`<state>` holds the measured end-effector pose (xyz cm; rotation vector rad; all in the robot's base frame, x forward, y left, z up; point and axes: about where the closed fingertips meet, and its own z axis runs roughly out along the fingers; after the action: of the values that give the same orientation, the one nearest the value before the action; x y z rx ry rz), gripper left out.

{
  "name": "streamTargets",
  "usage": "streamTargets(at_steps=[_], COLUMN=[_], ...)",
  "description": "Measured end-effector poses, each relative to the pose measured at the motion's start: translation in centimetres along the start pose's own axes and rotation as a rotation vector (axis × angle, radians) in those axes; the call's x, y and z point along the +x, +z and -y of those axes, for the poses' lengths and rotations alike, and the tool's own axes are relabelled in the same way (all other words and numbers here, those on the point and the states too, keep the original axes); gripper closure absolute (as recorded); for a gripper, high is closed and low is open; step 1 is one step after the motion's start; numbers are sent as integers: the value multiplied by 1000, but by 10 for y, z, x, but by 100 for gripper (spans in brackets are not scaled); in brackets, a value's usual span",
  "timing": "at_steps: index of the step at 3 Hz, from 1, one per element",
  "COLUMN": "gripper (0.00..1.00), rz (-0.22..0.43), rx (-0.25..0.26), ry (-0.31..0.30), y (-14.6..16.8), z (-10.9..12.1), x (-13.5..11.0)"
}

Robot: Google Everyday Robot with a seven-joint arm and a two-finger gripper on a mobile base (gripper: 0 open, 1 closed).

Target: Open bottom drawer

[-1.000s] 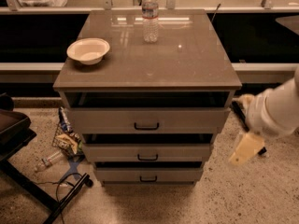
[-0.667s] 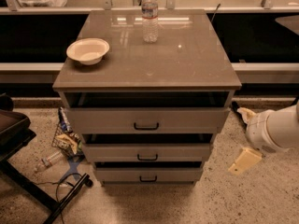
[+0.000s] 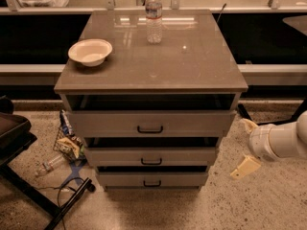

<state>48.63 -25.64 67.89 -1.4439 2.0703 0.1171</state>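
The bottom drawer (image 3: 151, 178) is the lowest of three grey-beige drawers in the cabinet, with a small dark bar handle (image 3: 152, 183). Its front sits furthest back of the three, with a dark gap above it. The middle drawer (image 3: 151, 156) and top drawer (image 3: 151, 123) stand above it. My gripper (image 3: 243, 146) is on a white arm at the right, beside the cabinet at about middle-drawer height, apart from all handles. It is open and empty; one beige finger (image 3: 247, 125) points up-left and the other (image 3: 245, 167) hangs lower.
On the cabinet top (image 3: 192, 66) stand a white bowl (image 3: 90, 51) and a water bottle (image 3: 153, 15). Litter and a crushed bottle (image 3: 62, 150) lie on the floor to the left, beside a black chair base (image 3: 29, 190). A counter edge runs behind.
My arm has moved lower, so less of it shows. The drawers have not moved.
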Motion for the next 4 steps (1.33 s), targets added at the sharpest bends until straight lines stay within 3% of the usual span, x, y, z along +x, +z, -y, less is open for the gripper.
streamTargets(at_steps=[1,4], gripper=[0,0], rz=[4,155], rx=[-15,-80], ry=[12,48], y=[15,165], z=[-3,-70], x=[4,73])
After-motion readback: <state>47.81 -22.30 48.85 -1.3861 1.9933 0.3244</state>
